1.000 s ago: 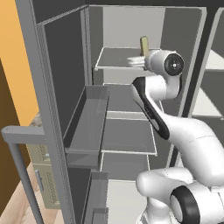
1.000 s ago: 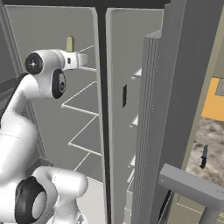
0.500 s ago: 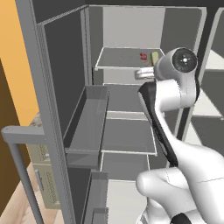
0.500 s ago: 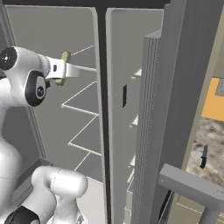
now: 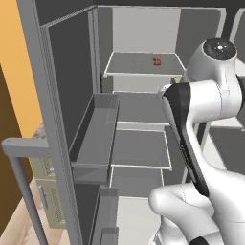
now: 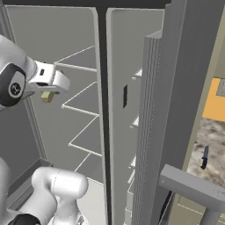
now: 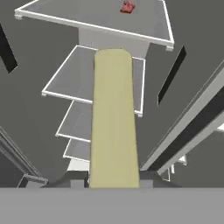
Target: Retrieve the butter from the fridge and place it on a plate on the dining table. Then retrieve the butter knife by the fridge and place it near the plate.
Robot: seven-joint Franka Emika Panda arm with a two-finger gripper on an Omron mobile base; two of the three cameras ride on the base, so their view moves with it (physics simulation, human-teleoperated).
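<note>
One butter point(image 7: 113, 118) stick sits clamped in the gripper point(image 7: 113, 177), jutting forward.

The butter point(image 7: 113, 122) juts from the hand point(image 7: 113, 178), seemingly clamped, over fridge shelves point(image 7: 100, 19).

My left base camera faces the open fridge point(image 5: 143, 95) from seven o'clock, my right from five; both share its shelves. My hand camera looks closely along the butter point(image 7: 113, 118).

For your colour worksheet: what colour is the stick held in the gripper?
Pale yellow: the butter, clearest in the hand view.
</note>
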